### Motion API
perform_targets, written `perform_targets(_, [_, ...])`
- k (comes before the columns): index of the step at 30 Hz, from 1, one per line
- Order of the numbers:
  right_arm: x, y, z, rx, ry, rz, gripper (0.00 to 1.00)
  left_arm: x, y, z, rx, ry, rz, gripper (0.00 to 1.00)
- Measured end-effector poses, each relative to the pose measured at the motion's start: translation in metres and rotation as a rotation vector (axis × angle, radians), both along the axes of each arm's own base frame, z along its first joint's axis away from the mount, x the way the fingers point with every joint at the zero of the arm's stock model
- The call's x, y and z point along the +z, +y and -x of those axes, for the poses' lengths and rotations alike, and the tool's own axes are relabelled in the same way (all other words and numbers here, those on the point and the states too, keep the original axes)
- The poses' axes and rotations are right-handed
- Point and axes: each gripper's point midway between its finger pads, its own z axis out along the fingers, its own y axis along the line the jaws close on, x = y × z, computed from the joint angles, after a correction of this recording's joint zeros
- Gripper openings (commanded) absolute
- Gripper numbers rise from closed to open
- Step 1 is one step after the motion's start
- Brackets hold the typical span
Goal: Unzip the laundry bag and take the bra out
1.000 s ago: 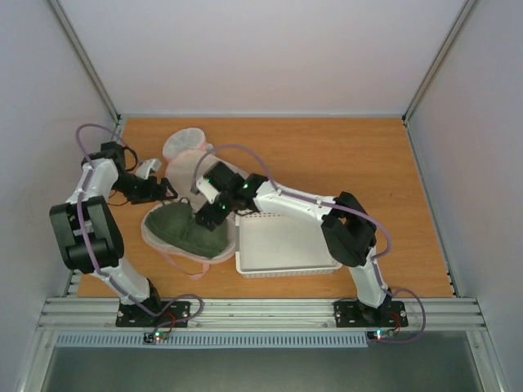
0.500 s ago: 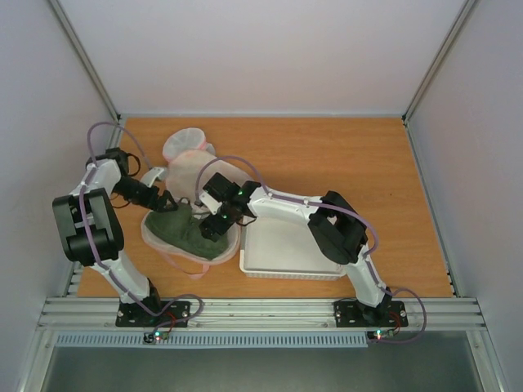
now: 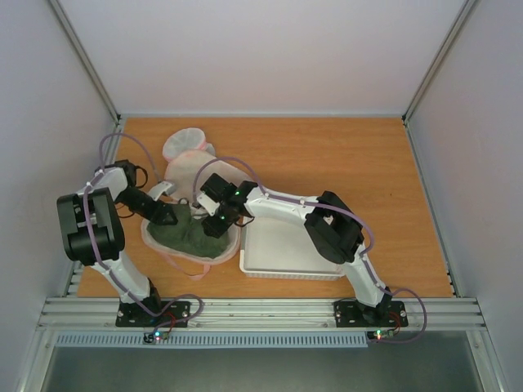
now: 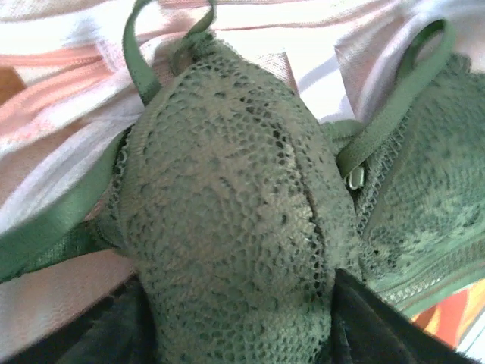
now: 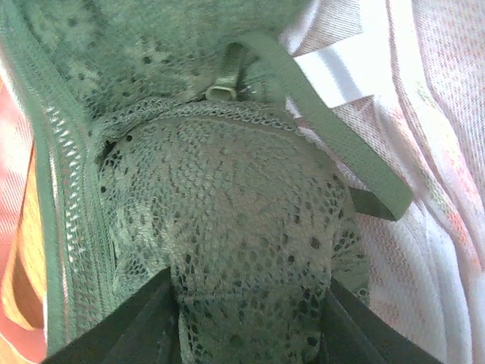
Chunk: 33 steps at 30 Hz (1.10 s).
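Observation:
The laundry bag (image 3: 185,175) lies open on the table, its pink-trimmed lobe spread under the dark olive-green bra (image 3: 189,238). My left gripper (image 3: 167,214) presses on the bra's left cup (image 4: 227,189) from the left, its dark fingers (image 4: 371,326) hugging both sides of the cup. My right gripper (image 3: 215,224) comes in from the right and is closing on the other cup (image 5: 242,212), with a finger (image 5: 136,326) on each side. A thin green strap (image 4: 394,106) loops over the bag's white mesh (image 5: 432,114).
A white basket (image 3: 286,245) stands right beside the bag, under the right arm. A small round white mesh pouch with a pink rim (image 3: 181,145) lies just behind the bag. Grey walls close in the wooden table on three sides.
Both grippers have dropped onto the bra and are closing from wide open onto its cups. The left gripper has moved down onto the bag.

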Motion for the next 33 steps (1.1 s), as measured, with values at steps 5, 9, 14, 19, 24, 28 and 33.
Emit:
perform_targets(5, [0.003, 0.002, 0.0, 0.013, -0.005, -0.002, 0.29, -0.002, -0.001, 0.003, -0.009, 0.006, -0.004, 0.17])
perform_targets(9, [0.01, 0.006, -0.001, 0.026, -0.023, -0.014, 0.23, 0.002, -0.003, 0.004, -0.002, 0.014, 0.014, 0.1])
perform_targets(14, [0.02, 0.009, -0.003, 0.038, -0.039, -0.024, 0.23, 0.023, -0.007, 0.001, 0.009, -0.022, 0.03, 0.09])
perform_targets(19, [0.041, 0.01, -0.003, 0.051, -0.058, -0.04, 0.22, 0.057, -0.011, -0.002, 0.033, -0.081, 0.047, 0.06])
perform_targets(24, [0.08, 0.007, -0.009, 0.048, -0.096, -0.09, 0.21, 0.095, -0.014, -0.007, 0.069, -0.148, 0.057, 0.06])
perform_targets(28, [0.115, -0.002, -0.014, 0.038, -0.128, -0.129, 0.21, 0.126, -0.025, -0.006, 0.075, -0.196, 0.057, 0.07])
perform_targets(33, [0.157, -0.029, -0.024, 0.005, -0.182, -0.148, 0.21, 0.16, -0.061, -0.001, 0.046, -0.252, 0.086, 0.06])
